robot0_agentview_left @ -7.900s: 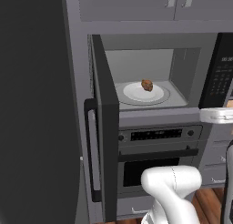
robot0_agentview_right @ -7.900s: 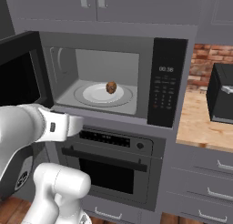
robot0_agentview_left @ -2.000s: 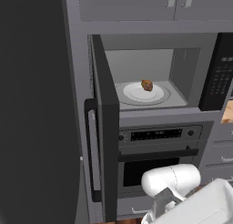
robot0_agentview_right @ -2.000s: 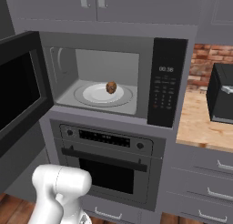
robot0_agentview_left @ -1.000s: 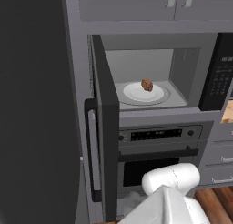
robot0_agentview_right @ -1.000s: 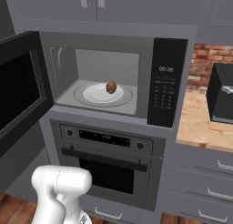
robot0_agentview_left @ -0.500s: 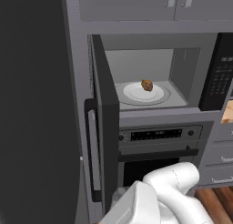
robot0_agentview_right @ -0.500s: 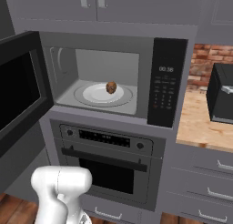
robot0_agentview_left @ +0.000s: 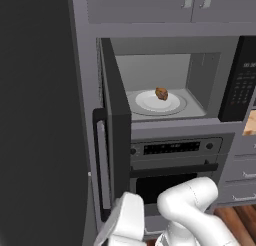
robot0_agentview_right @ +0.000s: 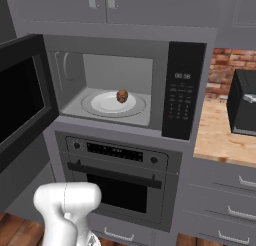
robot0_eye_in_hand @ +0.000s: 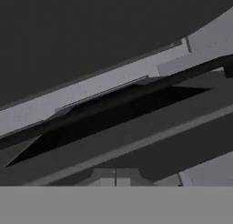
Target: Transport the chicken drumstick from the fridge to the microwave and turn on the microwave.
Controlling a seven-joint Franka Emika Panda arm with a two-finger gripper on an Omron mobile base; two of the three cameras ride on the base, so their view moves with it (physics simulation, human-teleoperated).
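Our gripper (robot0_eye_in_hand: 115, 177) is pressed together and holds nothing, the small golden-brown chicken drumstick (robot0_agentview_right: 122, 95) sits inside the wide grey microwave (robot0_agentview_right: 131, 50), so we think we must push its dark window door (robot0_agentview_left: 116, 140) shut next

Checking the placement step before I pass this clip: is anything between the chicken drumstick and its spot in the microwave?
Nothing visible is. The chicken drumstick already lies on a white plate on the turntable inside the microwave. The microwave door hangs wide open to the left, so it must be shut before the keypad is used.
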